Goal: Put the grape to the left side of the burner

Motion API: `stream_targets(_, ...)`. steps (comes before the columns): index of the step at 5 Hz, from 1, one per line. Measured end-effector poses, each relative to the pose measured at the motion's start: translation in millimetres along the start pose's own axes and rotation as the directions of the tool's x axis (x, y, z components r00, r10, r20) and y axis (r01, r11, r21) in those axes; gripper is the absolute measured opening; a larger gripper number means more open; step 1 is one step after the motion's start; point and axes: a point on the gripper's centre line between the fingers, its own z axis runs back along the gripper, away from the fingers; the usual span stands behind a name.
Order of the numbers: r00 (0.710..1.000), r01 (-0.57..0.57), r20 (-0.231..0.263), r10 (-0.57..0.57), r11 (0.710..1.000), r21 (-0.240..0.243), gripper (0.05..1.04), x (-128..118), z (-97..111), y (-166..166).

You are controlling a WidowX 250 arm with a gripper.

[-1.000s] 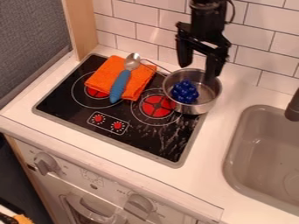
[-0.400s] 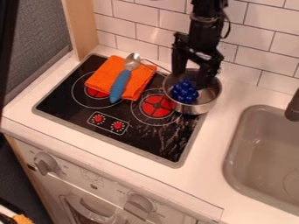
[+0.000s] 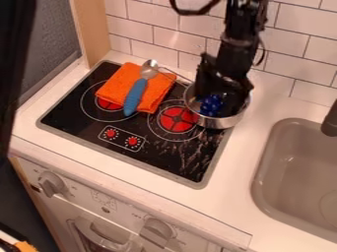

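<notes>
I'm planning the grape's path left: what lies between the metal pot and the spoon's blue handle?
The camera view shows part of the nearer red burner on the black cooktop, then the orange cloth.

White tiled wall (image 3: 158, 24), pale wooden post (image 3: 90, 29), dark grey textured panel (image 3: 52, 44), white counter (image 3: 263, 206)

White counter (image 3: 245, 170), a black stove (image 3: 158, 156) inset to its left, a sink (image 3: 296, 170) to its right. An orange cloth (image 3: 117, 87) lies left of the gripper; a pot (image 3: 220, 122) sits below it.
</notes>
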Motion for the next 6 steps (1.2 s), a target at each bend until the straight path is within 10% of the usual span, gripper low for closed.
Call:
stream_targets(1, 1.0, 0.004, 0.013, -0.004, 1.0, 0.005, 0.788, 3, 1, 0)
stream_targets(3, 0.997, 0.019, 0.076, -0.019, 1.0, -0.01, 0.783, 10, 10, -2)
stream_targets(4, 0.97, -0.018, 0.242, 0.016, 1.0, 0.007, 0.777, -5, 66, 16)
stream_targets(5, 0.949, -0.091, 0.3, 0.094, 0.996, -0.025, 0.777, -47, 78, 51)
stream_targets(6, 0.965, -0.129, 0.224, 0.138, 0.99, -0.055, 0.777, -86, 51, 66)
